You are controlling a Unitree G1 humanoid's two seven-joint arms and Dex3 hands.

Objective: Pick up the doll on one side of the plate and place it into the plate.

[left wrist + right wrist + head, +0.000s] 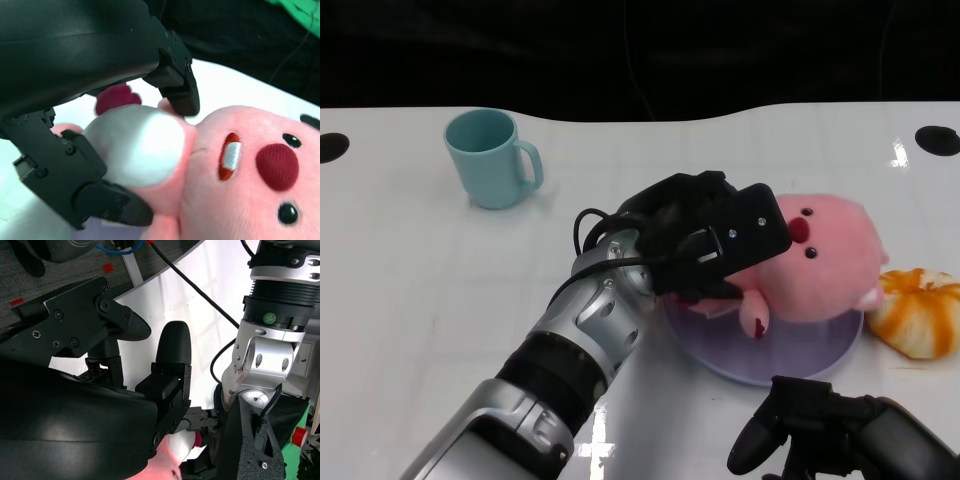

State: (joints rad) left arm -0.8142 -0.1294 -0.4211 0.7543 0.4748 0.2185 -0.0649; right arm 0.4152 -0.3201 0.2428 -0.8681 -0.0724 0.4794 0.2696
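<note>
The robot's left hand [705, 240] is letting go of the pink plush doll [820, 262] lying over the round lilac plate [790, 350]; released carelessly, it might roll towards the orange fruit [918, 310].

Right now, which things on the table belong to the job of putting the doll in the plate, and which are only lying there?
Belong to the job:
pink doll, lying on the plate
purple plate
left hand, letting go of the doll

Only lying there:
teal mug
orange peeled fruit, beside the plate
right hand, holding nothing
</note>
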